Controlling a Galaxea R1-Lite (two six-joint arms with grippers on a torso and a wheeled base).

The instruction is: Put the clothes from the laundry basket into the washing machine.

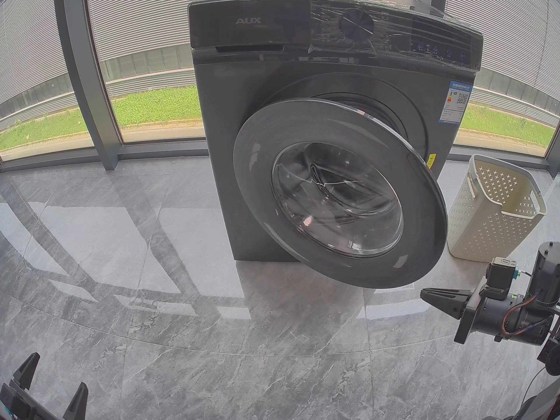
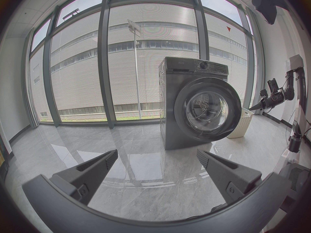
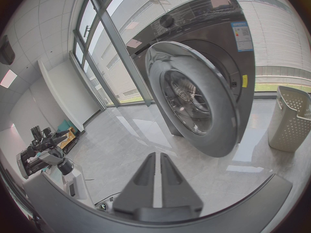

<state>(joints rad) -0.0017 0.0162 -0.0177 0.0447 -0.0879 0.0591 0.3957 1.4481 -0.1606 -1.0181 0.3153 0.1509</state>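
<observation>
The grey washing machine [image 1: 326, 48] stands on the floor with its round glass door [image 1: 338, 193] swung partly open toward me. A cream perforated laundry basket [image 1: 496, 211] stands just right of it; the part of its inside that I see is bare wall. My right gripper [image 1: 427, 294] is shut on nothing, low in front of the basket, tips pointing at the door's lower edge. My left gripper [image 1: 55, 374] is held open well above the floor at the far left, well away from the machine. The wrist views show the left gripper [image 2: 157, 154] open and the right gripper [image 3: 157, 155] shut.
Glossy grey marble floor [image 1: 175, 298] spreads wide in front and to the left of the machine. Tall windows with dark pillars [image 1: 81, 71] run behind it. The open door overhangs the floor between the machine and my right arm.
</observation>
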